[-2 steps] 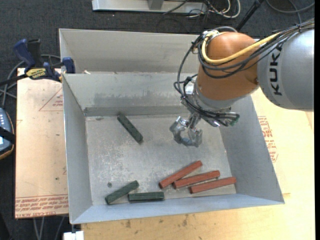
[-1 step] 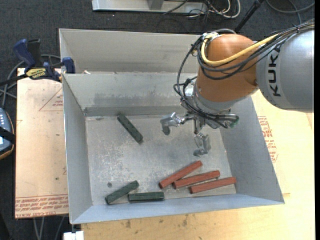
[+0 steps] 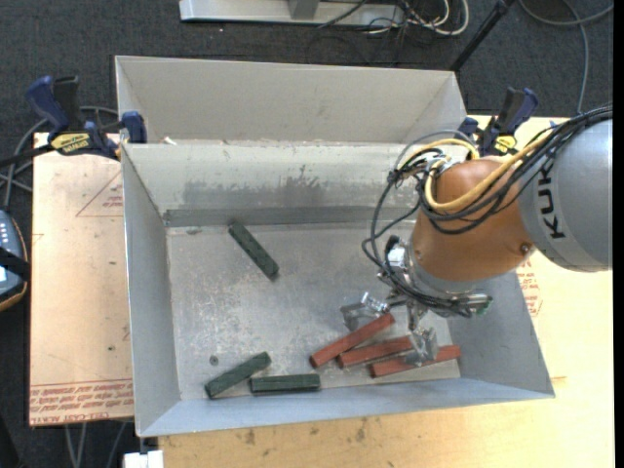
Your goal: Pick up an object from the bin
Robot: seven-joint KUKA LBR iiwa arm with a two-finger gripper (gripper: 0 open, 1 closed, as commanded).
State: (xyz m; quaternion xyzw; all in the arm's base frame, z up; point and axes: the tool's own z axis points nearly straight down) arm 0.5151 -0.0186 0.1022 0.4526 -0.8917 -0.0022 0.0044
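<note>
Now | gripper spread over flat red-brown bars | grey metal bin

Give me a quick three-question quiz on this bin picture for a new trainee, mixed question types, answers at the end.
1. How many dark green bars lie in the bin?
2. True or false: the gripper is over the red-brown bars at the view's lower right.
3. What colour is the lone bar nearest the back wall? A red-brown, B dark green, C yellow.
Key: 1. three; 2. true; 3. B.
</note>
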